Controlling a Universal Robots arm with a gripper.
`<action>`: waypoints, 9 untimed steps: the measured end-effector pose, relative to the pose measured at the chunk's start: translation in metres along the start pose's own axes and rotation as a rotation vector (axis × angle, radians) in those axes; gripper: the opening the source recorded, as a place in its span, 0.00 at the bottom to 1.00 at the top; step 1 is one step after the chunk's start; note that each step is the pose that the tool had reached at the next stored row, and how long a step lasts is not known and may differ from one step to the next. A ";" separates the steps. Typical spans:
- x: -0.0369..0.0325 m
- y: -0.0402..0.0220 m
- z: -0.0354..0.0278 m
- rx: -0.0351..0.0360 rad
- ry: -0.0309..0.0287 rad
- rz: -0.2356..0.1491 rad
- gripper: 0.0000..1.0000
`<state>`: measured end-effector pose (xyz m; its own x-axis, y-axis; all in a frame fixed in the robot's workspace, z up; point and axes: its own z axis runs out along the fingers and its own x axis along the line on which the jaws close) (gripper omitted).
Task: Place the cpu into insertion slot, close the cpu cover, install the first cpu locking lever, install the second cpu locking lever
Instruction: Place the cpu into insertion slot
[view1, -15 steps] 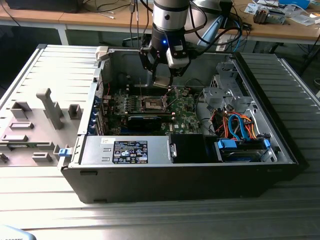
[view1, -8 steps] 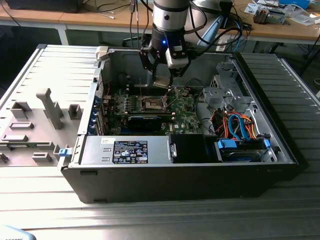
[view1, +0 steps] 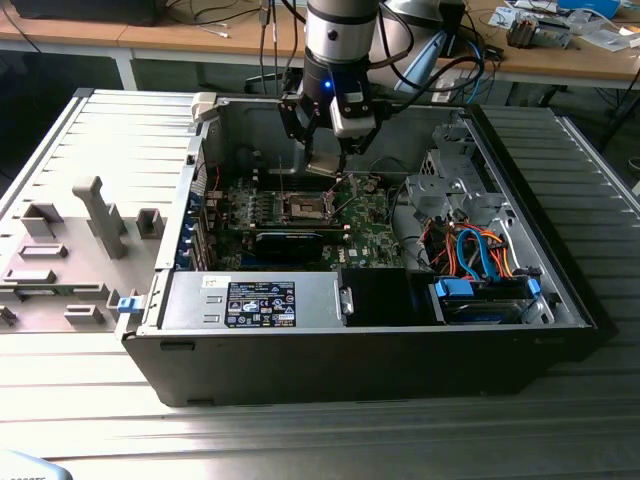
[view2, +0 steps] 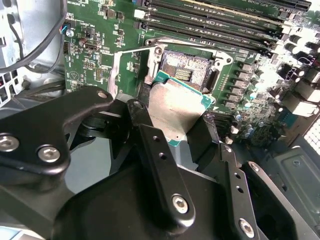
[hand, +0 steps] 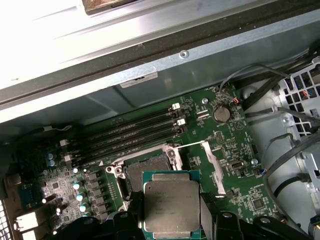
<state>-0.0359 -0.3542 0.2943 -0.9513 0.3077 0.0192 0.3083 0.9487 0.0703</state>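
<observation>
Care matters most for this step, I think: the cpu (hand: 171, 205) should go down flat and straight, with its edges parallel to the metal rim of the insertion slot (hand: 147, 172). It should not slide across the dark centre, because the contacts there are probably easy to bend. I would release it only when it lies level inside the rim.

My gripper (view2: 172, 127) is clamped on the cpu, one finger on each of two opposite edges, and the pale metal face is turned toward both wrist cameras. The chip hangs above the green motherboard (view2: 90, 65), just beside the slot and not yet in it. In the second wrist view its far edge overlaps the near rim of the slot. The cpu cover (hand: 209, 159) seems to stand open at the side of the slot, so the socket is free.

In the exterior view my arm (view1: 340, 40) comes down almost vertical into the open computer case (view1: 560, 290), with the wrist over the middle of the board.
</observation>
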 end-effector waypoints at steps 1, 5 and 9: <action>0.0000 0.0000 0.0001 -0.0001 -0.0002 0.003 0.54; 0.0000 0.0000 0.0003 -0.0003 -0.0007 0.010 0.54; 0.0000 0.0000 0.0005 -0.0005 -0.0012 0.018 0.54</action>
<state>-0.0359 -0.3542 0.2938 -0.9455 0.3252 0.0193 0.3257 0.9428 0.0705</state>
